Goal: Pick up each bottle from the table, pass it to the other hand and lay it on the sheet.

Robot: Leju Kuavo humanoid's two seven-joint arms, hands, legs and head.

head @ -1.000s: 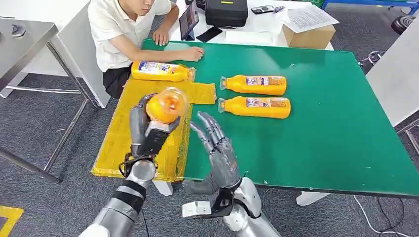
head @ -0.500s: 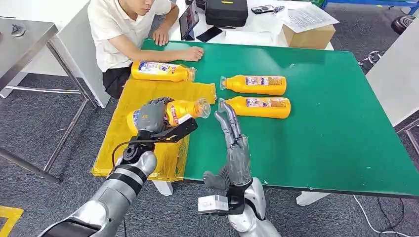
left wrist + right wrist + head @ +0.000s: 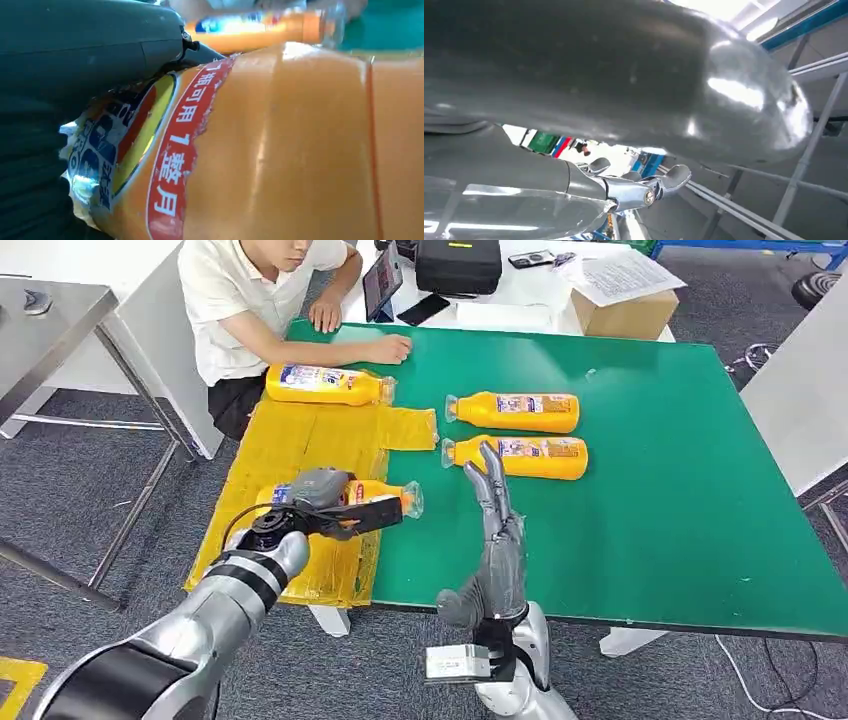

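The left hand [image 3: 318,502] holds 1 bottle [image 3: 375,494] around its middle. The bottle lies flat, low over the near part of the yellow sheet [image 3: 290,440], with its cap end poking out toward the green table [image 3: 650,480]. It is held on its side like that, I think, so it can be laid down flat and not roll. In the left wrist view the bottle [image 3: 280,150] is very close, with dark fingers [image 3: 90,45] wrapped over its label.

The right hand [image 3: 497,530] holds nothing. Its fingers are straight and open, standing up high over the table. It has no job right now, so it looks like it is waiting out of the way.

1 more bottle lies at the far end of the sheet [image 3: 328,384], near a person's hand [image 3: 390,348]. 2 bottles [image 3: 515,411] lie on the table, side by side, not yet picked up. The near one [image 3: 520,457] is far below the right hand's fingertips, likely the next to grab.
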